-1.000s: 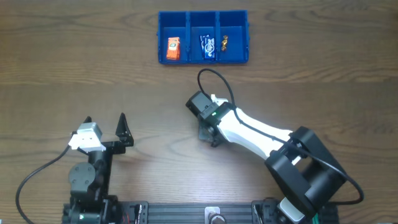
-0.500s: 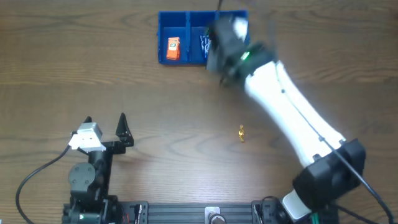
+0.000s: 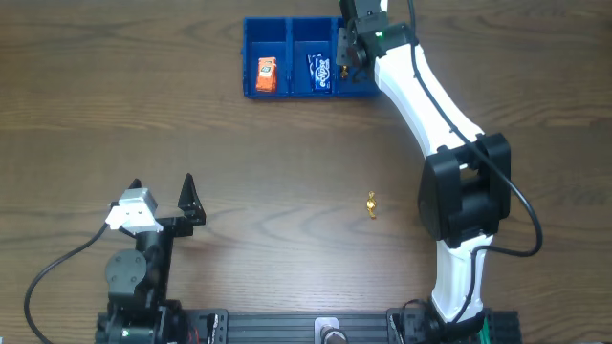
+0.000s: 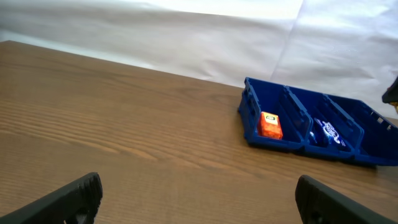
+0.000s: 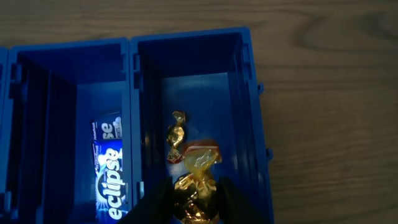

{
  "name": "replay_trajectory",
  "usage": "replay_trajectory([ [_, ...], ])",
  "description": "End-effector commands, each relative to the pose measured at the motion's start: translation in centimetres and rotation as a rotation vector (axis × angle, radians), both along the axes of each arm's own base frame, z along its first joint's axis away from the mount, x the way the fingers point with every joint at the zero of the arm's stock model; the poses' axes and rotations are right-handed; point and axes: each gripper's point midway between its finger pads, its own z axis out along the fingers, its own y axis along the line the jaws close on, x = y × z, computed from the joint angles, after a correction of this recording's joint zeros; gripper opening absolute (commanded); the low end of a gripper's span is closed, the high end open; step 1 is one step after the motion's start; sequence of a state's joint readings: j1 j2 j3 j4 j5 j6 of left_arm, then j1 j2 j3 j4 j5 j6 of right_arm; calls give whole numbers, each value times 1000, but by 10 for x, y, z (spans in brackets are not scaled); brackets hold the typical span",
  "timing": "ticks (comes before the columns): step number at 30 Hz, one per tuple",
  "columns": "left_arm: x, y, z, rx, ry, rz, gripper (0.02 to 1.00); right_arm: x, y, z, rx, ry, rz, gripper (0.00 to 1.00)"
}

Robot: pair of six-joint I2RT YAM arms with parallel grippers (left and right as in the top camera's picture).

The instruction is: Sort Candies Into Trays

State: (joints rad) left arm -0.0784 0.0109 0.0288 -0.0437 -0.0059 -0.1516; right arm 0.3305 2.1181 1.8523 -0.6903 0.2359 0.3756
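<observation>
A blue three-compartment tray [image 3: 291, 23] sits at the far middle of the table. Its left bin holds an orange candy [image 3: 267, 74], its middle bin a blue gum pack [image 3: 318, 70]. My right gripper [image 3: 348, 50] hovers over the right bin. In the right wrist view the right gripper [image 5: 196, 204] is opening around a gold-wrapped candy [image 5: 198, 186], with another gold candy [image 5: 175, 136] lying in the bin below. A third gold candy [image 3: 372, 204] lies on the table near the middle. My left gripper [image 3: 163, 187] stands open at the near left, holding nothing.
From the left wrist, the tray [image 4: 251, 118] with the orange candy [image 4: 270, 124] lies far off across bare wood. The right arm's white links [image 3: 430, 105] stretch from the near right up to the tray.
The right arm swung from the table's middle up to the tray's right bin, carrying a gold candy. Another gold candy on the table came into sight as the arm left. The left arm stayed still.
</observation>
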Motion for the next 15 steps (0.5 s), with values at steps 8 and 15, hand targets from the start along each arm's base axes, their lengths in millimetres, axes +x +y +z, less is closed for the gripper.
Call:
replay_trajectory([
  [8,-1,5,-19,24,52,23,996,-41,-1,37,7,-61,29,636],
  [15,-1,5,-19,24,52,23,998,-206,-14,-19,108,160,25,663],
])
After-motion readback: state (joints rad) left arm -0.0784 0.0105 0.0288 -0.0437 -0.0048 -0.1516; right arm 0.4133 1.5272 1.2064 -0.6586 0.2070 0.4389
